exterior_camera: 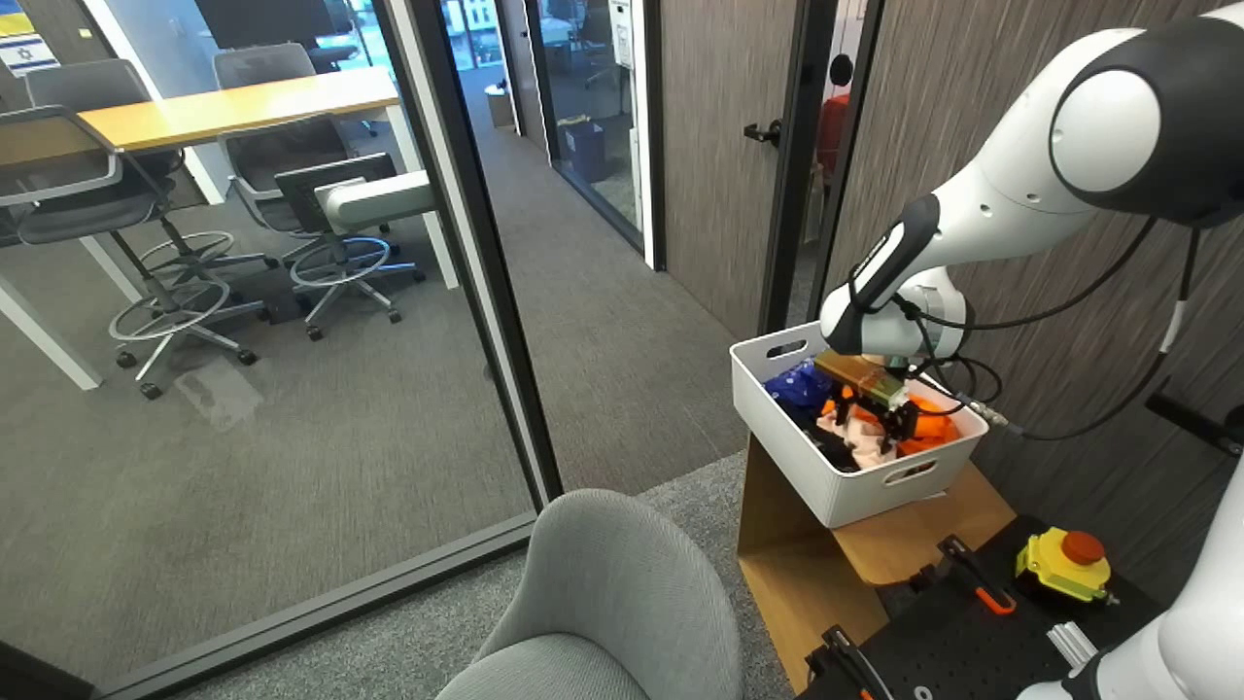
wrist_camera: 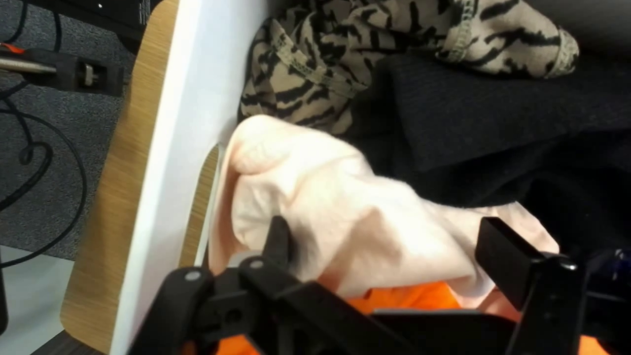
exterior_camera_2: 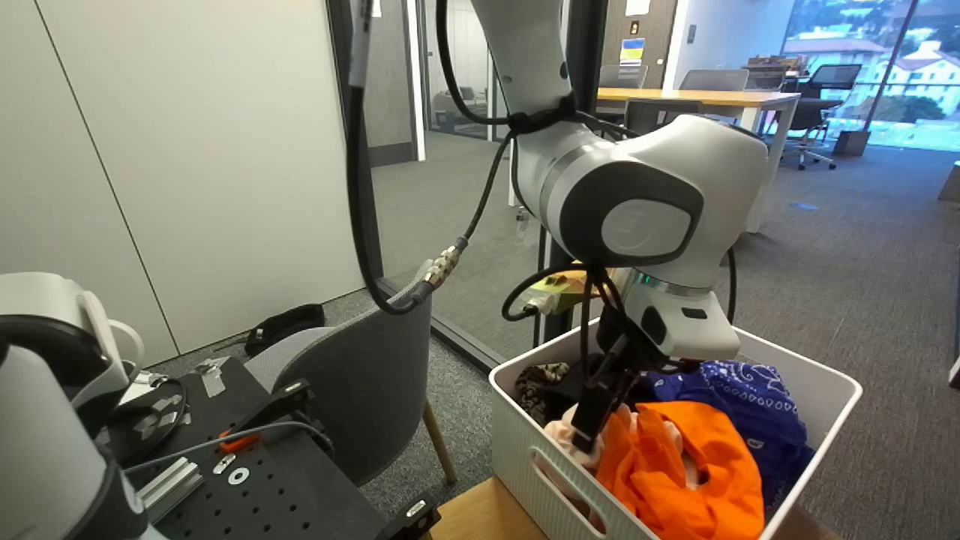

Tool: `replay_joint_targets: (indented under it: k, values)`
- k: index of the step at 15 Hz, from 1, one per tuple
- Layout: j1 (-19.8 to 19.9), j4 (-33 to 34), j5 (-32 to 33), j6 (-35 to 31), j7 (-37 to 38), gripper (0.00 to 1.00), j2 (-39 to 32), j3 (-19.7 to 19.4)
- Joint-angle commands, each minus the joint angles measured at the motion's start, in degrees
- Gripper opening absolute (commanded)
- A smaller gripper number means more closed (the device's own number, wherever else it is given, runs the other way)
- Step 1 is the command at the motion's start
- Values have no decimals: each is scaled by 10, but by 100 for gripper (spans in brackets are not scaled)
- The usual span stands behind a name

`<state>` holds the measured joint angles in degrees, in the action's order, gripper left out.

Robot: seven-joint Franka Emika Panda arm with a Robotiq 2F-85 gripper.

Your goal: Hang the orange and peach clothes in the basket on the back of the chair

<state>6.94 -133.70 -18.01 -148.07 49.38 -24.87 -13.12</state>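
In an exterior view I'm watching a chair (exterior_camera: 632, 564) standing off the left edge of the worktop (exterior_camera: 909, 544), the basket (exterior_camera: 792, 449) sitting behind the near corner, peach cloth (exterior_camera: 868, 449) lying inside, my gripper (exterior_camera: 872, 423) hanging over it, jaws standing wide, and orange cloth (exterior_camera: 931, 430) bunching at right.

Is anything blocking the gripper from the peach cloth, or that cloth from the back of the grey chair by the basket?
Nothing visible stands between the gripper and the peach cloth; the jaws are open right over it. Toward the chair back, the basket wall rises in between, so the cloth likely needs lifting over it.
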Motion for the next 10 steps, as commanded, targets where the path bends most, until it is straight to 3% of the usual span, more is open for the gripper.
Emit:
replay_joint_targets:
  k: [1,8,10]
  values:
    - [-10,3,15,-17,8,66,-4,-6]
    - [-11,3,21,-21,7,13,-6,-7]
    - [-10,3,20,-21,6,6,-6,-6]
